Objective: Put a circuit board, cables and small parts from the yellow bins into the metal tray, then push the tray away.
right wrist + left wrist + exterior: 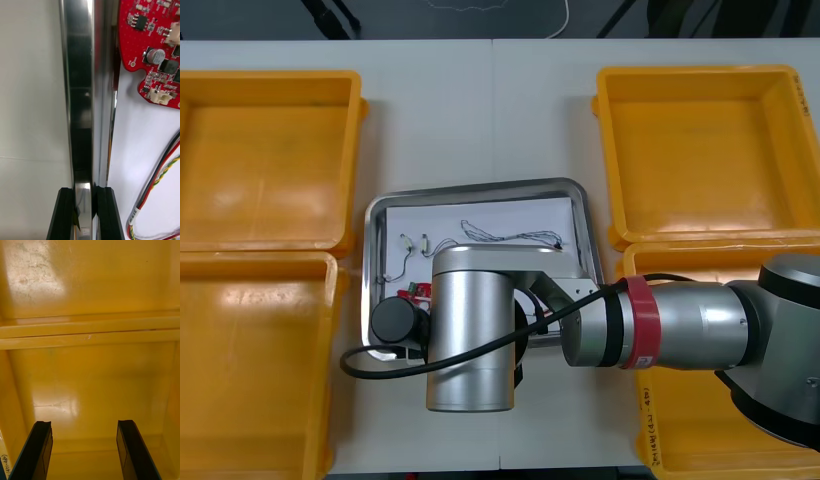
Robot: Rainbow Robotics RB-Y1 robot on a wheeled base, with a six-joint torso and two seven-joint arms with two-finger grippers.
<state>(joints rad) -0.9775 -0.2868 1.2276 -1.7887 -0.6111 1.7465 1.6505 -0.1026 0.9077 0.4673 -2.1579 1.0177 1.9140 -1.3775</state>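
A: Left side first?
B: The left gripper hangs over a bin, fingers wide apart.
A: And the tray?
B: The tray sits in the middle of the desk. The board lies in its near left corner, a cable on the white liner beside it.
A: The right side?
B: The right gripper pinches the tray's rim beside the board, fingers narrow, only the rim between them.

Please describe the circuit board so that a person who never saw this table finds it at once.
Find the metal tray in the middle of the table, between the yellow bins. The circuit board lies on its white floor beside the rim that the right gripper clamps. Only it is bright red; the cables nearby are thin.
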